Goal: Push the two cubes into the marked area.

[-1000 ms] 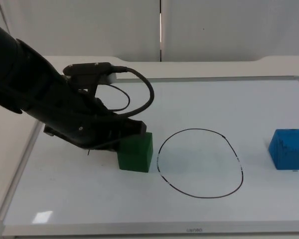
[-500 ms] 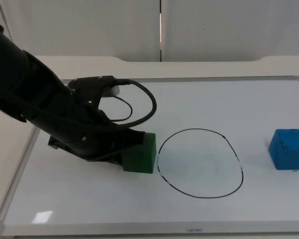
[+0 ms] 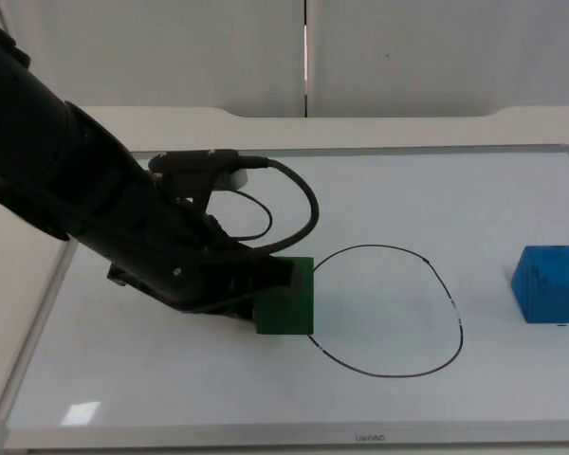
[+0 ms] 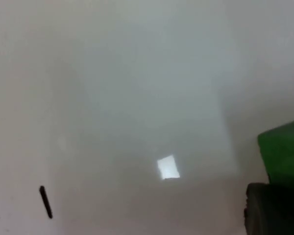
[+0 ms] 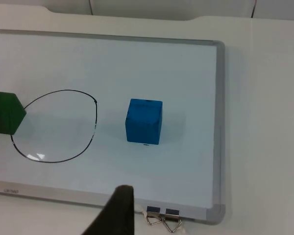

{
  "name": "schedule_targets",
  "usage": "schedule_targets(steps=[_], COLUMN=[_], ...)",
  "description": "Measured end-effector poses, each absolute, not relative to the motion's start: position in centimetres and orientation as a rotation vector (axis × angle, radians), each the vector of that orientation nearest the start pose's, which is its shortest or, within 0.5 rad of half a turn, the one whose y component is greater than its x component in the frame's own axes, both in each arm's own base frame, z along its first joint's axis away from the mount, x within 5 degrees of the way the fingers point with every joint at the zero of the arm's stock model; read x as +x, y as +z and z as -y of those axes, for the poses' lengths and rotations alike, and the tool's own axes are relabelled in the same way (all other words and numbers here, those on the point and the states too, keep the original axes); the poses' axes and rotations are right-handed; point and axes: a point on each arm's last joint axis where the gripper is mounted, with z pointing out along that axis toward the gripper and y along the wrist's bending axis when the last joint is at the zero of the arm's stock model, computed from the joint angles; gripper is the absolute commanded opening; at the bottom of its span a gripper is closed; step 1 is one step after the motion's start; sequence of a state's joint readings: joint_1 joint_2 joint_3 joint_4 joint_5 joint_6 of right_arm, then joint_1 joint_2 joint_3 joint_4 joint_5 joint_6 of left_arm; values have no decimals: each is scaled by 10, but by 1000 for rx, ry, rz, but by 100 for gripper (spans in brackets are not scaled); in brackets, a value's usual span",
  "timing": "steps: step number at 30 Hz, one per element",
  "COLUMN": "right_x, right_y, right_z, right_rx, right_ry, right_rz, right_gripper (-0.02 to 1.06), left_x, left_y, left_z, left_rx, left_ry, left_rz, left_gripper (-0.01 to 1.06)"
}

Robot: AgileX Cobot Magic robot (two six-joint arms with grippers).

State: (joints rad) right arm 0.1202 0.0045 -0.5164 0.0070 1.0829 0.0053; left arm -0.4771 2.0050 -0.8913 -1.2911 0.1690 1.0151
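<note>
Green cube (image 3: 286, 299) sits on the whiteboard (image 3: 512, 180), touching the drawn oval's (image 3: 384, 311) left edge. Left hand (image 3: 256, 284) presses against its left face; finger spread cannot be determined. Blue cube (image 3: 550, 283) rests well right of the oval. Right hand (image 5: 118, 213) waits off the board.

Small grey brand mark printed on near frame edge of whiteboard (image 3: 370, 438), too small to read. Same mark in right wrist view, likewise illegible. No other text.
</note>
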Motion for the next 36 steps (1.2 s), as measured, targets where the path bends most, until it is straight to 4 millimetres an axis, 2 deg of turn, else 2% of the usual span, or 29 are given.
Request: schedule_targets(steps=[9, 20, 30, 36], right_x=[-7, -7, -7, -7], right_y=[280, 280, 280, 280], right_z=[0, 0, 0, 0], right_rx=[-119, -116, -116, -116], right_ry=[86, 88, 88, 88], right_rz=[-2052, -2052, -2052, -2052], right_gripper=[105, 105, 105, 105], left_x=[297, 294, 292, 285], left_y=[82, 90, 90, 90], left_z=[180, 206, 208, 218], left_rx=[315, 390, 402, 449], left_ry=[-480, -518, -522, -533], left_rz=[-2682, -2638, -2638, -2635], left_gripper=[0, 0, 0, 0])
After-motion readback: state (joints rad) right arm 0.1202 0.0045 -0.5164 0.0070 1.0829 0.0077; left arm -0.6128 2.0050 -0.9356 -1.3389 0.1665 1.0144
